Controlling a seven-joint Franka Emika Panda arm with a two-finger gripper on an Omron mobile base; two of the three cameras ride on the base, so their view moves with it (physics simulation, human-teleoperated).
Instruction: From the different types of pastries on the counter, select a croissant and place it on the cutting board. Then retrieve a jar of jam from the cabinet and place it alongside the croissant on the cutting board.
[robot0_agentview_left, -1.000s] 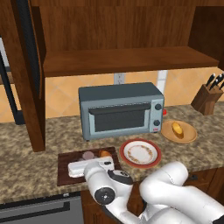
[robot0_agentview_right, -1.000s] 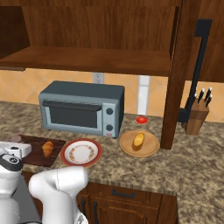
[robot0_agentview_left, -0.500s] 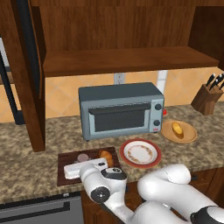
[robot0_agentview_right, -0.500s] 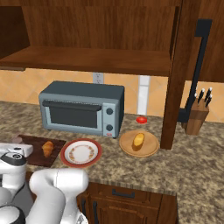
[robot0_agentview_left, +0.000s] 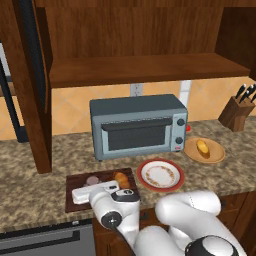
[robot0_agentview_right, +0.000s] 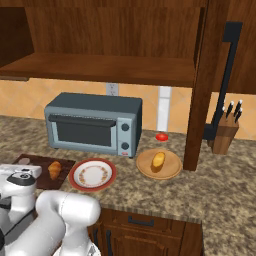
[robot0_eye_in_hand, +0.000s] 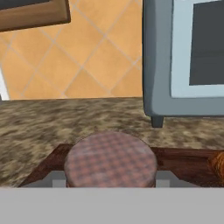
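My gripper (robot0_agentview_left: 93, 184) is shut on the jar of jam (robot0_agentview_left: 93, 179), held low over the left half of the dark cutting board (robot0_agentview_left: 74, 181). In the hand view the jar's checked brownish lid (robot0_eye_in_hand: 110, 159) sits between my grey fingers (robot0_eye_in_hand: 54, 179), with the cutting board (robot0_eye_in_hand: 179, 156) under it. I cannot tell whether the jar touches the board. The golden-brown croissant (robot0_agentview_left: 121, 179) lies on the board's right half, a little apart from the jar; it is the croissant (robot0_agentview_right: 55, 170) in the right base view and the croissant (robot0_eye_in_hand: 217, 162) at the hand view's right edge.
A grey toaster oven (robot0_agentview_left: 137, 126) stands just behind the board. Right of the board is a red-rimmed plate (robot0_agentview_left: 160, 175), then a wooden plate (robot0_agentview_left: 216, 152) with a pale bun (robot0_agentview_left: 202, 147). A knife block (robot0_agentview_left: 237, 112) is far right. The open cabinet shelf (robot0_agentview_left: 145, 70) hangs overhead.
The hand with the jar has barely shifted over the board. The arm's lower joint has drifted slightly left. The croissant has not moved.
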